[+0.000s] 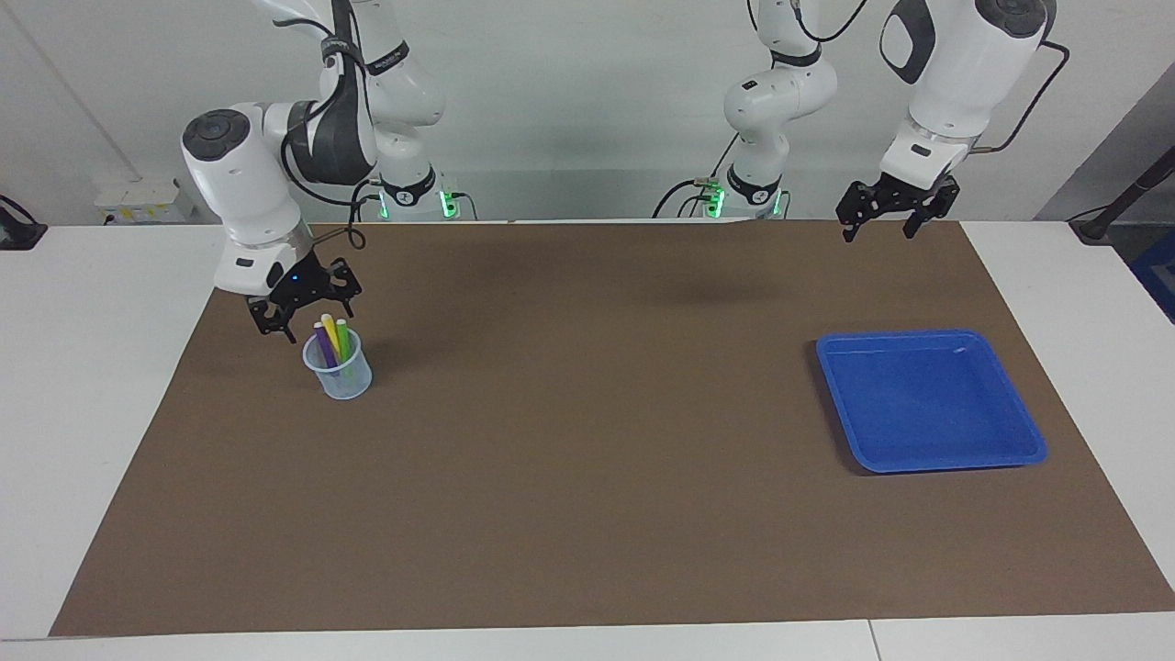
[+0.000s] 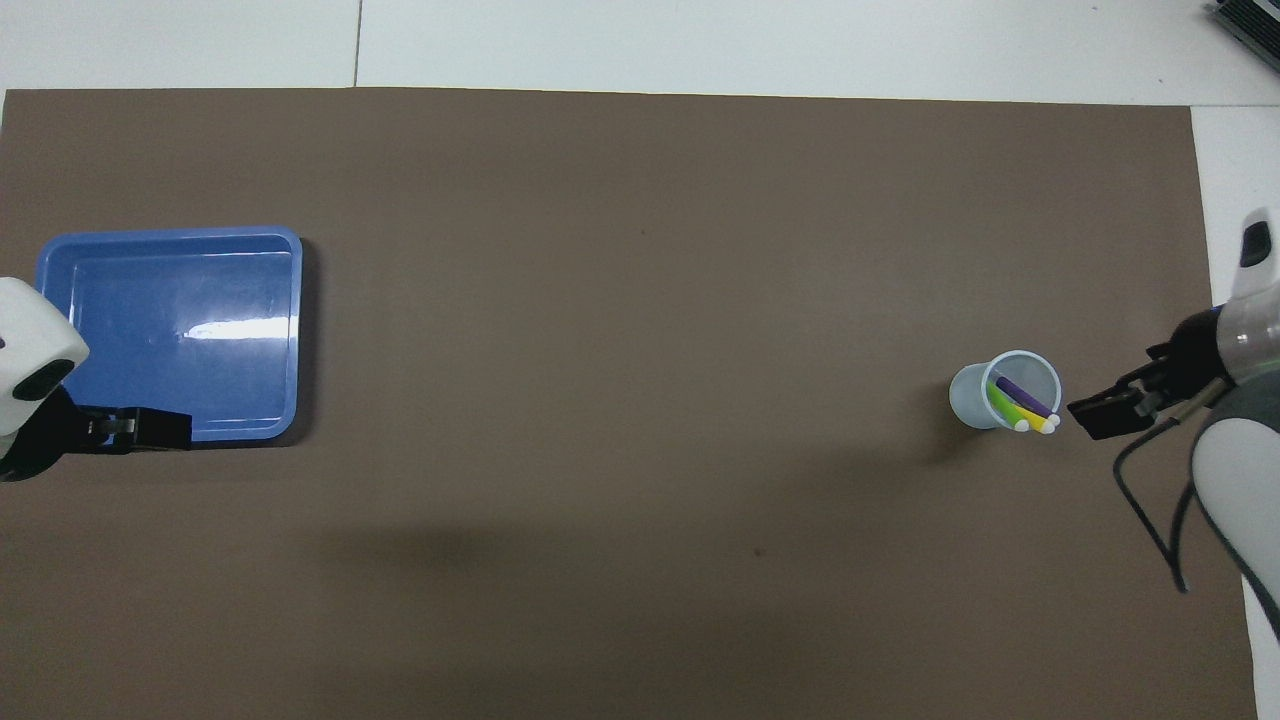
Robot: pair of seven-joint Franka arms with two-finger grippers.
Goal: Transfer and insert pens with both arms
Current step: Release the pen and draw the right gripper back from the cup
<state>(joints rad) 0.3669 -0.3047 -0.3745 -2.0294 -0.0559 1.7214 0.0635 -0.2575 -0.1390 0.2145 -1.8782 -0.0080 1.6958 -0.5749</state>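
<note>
Three pens stand together in a clear plastic cup (image 1: 338, 372) (image 2: 985, 395) toward the right arm's end of the table: purple (image 1: 321, 345) (image 2: 1022, 394), yellow (image 1: 330, 332) (image 2: 1031, 417) and green (image 1: 342, 338) (image 2: 1003, 406), pale caps up. My right gripper (image 1: 296, 317) (image 2: 1110, 415) hovers open just off the cup's rim, touching no pen. My left gripper (image 1: 877, 231) (image 2: 135, 428) hangs open and holds nothing, over the blue tray's edge nearest the robots, and it waits there.
A blue tray (image 1: 918, 337) (image 2: 170, 233) with nothing in it lies toward the left arm's end. A brown mat (image 1: 587, 459) covers most of the white table.
</note>
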